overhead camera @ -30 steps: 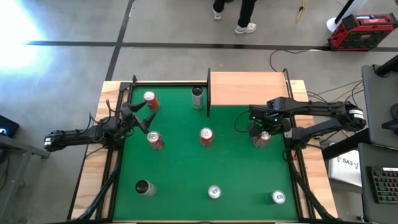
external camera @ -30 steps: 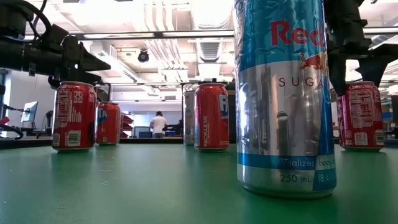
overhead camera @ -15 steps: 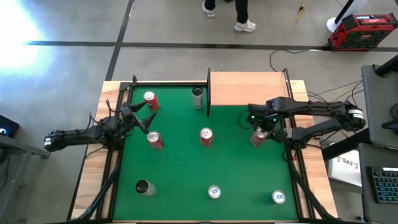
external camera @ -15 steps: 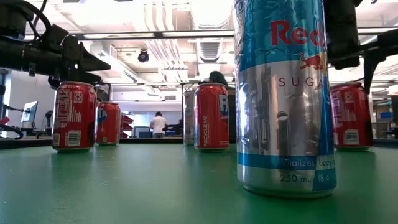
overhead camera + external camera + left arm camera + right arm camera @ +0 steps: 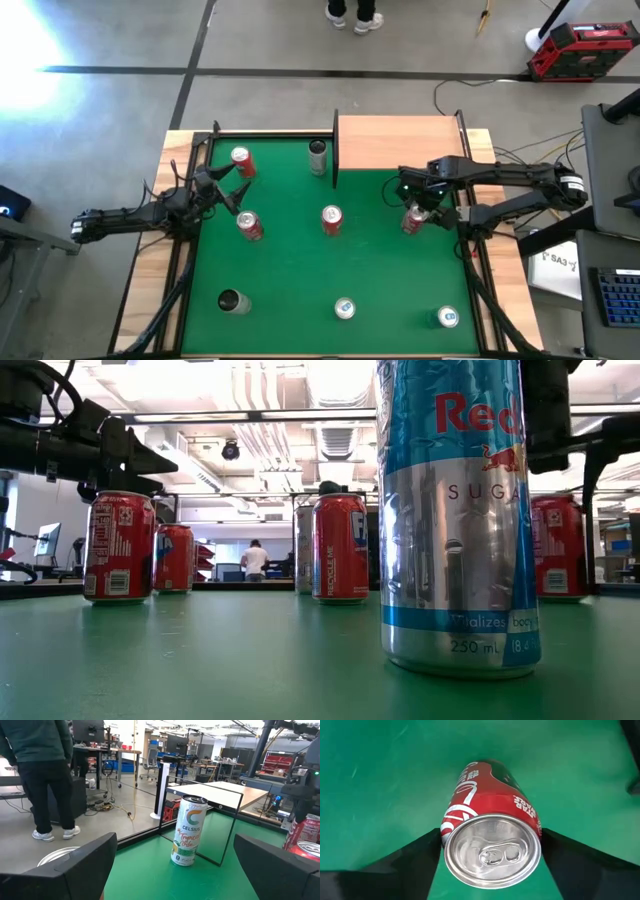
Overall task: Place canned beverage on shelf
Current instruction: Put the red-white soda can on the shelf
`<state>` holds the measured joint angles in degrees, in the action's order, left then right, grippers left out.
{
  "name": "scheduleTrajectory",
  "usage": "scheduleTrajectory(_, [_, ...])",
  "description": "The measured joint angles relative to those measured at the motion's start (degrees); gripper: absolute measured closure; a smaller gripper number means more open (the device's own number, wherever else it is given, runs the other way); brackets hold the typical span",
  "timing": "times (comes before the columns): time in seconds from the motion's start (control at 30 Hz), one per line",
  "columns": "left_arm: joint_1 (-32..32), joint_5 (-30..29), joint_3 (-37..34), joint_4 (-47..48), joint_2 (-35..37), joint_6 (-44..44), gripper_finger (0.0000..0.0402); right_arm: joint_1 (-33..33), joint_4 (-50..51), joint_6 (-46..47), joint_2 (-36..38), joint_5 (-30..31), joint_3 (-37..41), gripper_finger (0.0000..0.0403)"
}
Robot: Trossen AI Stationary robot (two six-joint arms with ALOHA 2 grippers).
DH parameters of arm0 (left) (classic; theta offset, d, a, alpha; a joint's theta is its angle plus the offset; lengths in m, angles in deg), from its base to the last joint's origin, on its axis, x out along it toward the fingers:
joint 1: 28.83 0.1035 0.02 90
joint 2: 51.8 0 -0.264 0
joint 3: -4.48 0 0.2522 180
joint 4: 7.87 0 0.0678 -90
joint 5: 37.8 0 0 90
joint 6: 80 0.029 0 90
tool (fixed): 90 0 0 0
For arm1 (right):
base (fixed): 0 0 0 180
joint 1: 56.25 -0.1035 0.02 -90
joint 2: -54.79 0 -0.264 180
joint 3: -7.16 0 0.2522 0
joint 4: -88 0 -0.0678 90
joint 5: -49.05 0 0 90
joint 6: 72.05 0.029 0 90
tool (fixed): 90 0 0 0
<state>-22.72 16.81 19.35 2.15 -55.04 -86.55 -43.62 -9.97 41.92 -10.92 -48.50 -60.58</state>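
1. High view: the shelf point(image 5: 400, 142), a light-wood board at the counter's far edge, lies just beyond the right gripper point(image 5: 418, 207) and bears no can.
2. The red can point(image 5: 491, 834) stands upright on the green mat, directly between the right fingers point(image 5: 407, 862); a rigid, smooth, thin-walled cylinder, likely slippery, best gripped mid-body on opposite sides.
3. Those fingers flank the can at about its width; whether they press on it cannot be told.
4. The left gripper point(image 5: 222, 188) waits spread wide, empty, over the mat's far-left cans.
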Motion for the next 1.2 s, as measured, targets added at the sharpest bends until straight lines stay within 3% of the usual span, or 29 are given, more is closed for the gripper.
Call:
scheduleTrajectory(0.13, [-0.02,0.02,0.00,0.00,0.00,0.00,0.0015,0.00,0.15,-7.51,-0.03,-0.44,0.00,0.0032])
scheduleTrajectory(0.33, [0.00,0.01,0.02,0.00,0.01,0.00,0.0015,0.00,-0.23,-14.48,-0.03,-1.29,0.00,0.0024])
scheduleTrajectory(0.6, [-0.01,0.02,0.02,0.00,-0.01,0.00,0.0015,0.00,-0.51,-51.52,-0.03,-1.28,-0.02,0.0023])
scheduleTrajectory(0.8, [-0.01,0.01,0.02,-0.01,-0.01,0.00,0.0015,0.00,-4.03,-69.08,-0.03,0.16,0.00,0.0022])
scheduleTrajectory(1.0, [-0.02,0.02,0.00,0.00,0.01,0.00,0.0015,0.00,-4.34,-80.04,-0.03,3.30,0.11,0.0022])
scheduleTrajectory(1.2, [-0.01,0.01,0.01,-0.01,0.01,0.00,0.0015,0.00,-4.45,-84.60,-0.03,3.06,1.18,0.0022])
